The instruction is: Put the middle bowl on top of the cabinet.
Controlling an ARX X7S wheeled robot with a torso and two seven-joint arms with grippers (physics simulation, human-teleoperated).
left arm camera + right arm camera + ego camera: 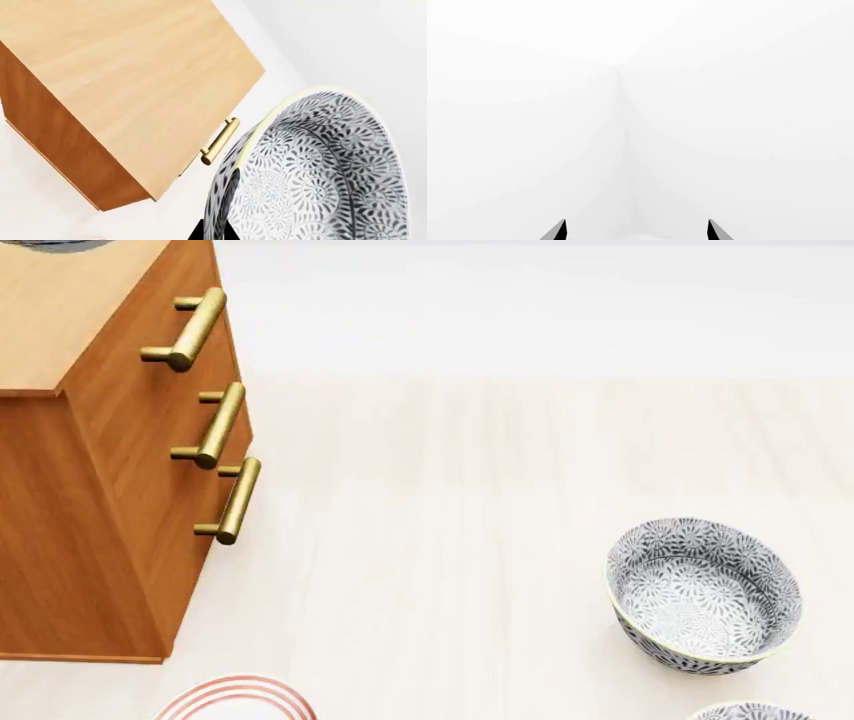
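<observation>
In the left wrist view my left gripper (213,232) is shut on the wall of the middle bowl (320,170), one black fingertip on each side of the rim. The grey floral bowl hangs in the air beside and above the cabinet (133,75), whose light flat top fills much of that view. In the head view the cabinet (120,490) stands at the left, and a sliver of the held bowl (54,244) shows at the top edge over the cabinet top. My right gripper (637,231) is open and empty, facing bare white walls.
Two matching bowls sit on the pale floor at the right, one whole (705,595) and one cut off by the bottom edge (747,712). A red-striped white plate (238,700) lies by the cabinet's foot. Three brass handles (220,425) stick out from the drawers.
</observation>
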